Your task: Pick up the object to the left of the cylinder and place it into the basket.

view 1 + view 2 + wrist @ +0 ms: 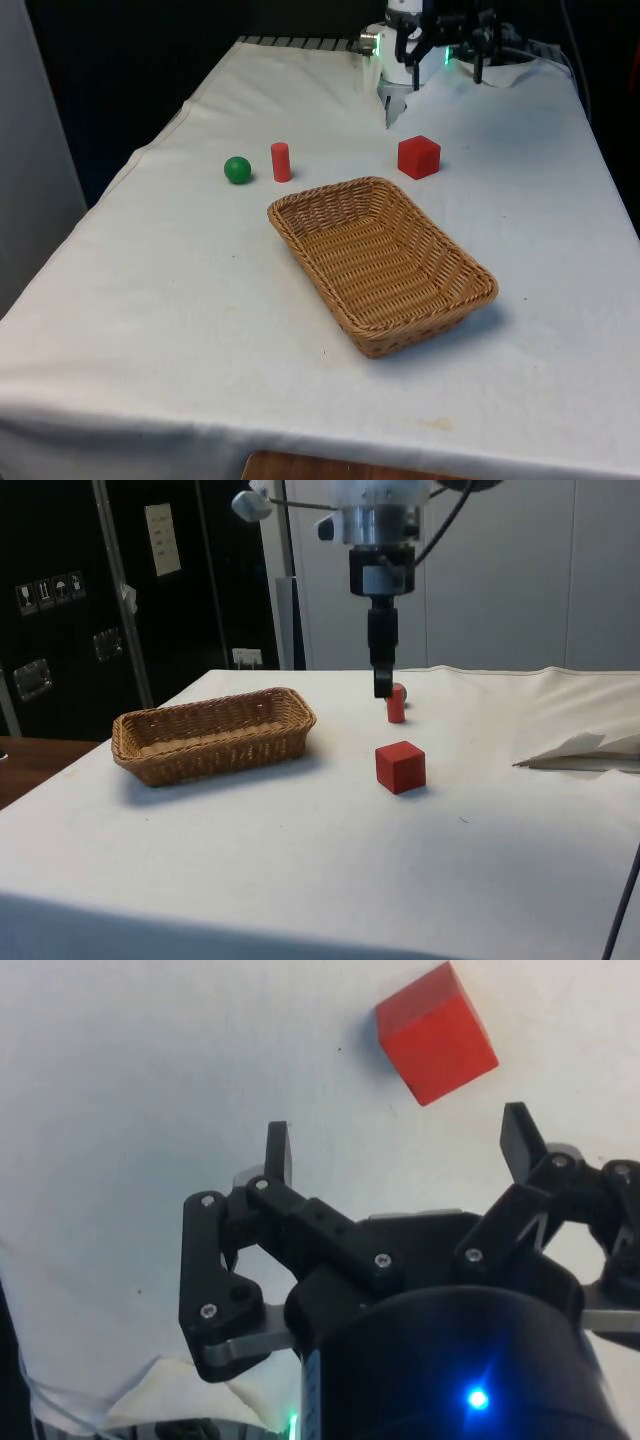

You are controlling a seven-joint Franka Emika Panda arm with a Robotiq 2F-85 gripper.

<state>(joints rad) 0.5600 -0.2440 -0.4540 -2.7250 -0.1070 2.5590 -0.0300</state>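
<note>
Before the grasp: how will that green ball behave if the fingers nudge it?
The green ball is round and sits free on the flat cloth, so it will probably roll off when nudged. It looks small and smooth; off-centre fingers may squeeze it out.

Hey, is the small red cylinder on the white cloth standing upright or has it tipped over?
Upright. The small red cylinder stands on its flat end on the white cloth, between the green ball and the red cube.

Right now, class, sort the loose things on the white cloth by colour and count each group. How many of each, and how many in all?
Red: 2, the cylinder and the cube
Green: 1, the ball
Tan: 1, the wicker basket
Total: 4
</note>
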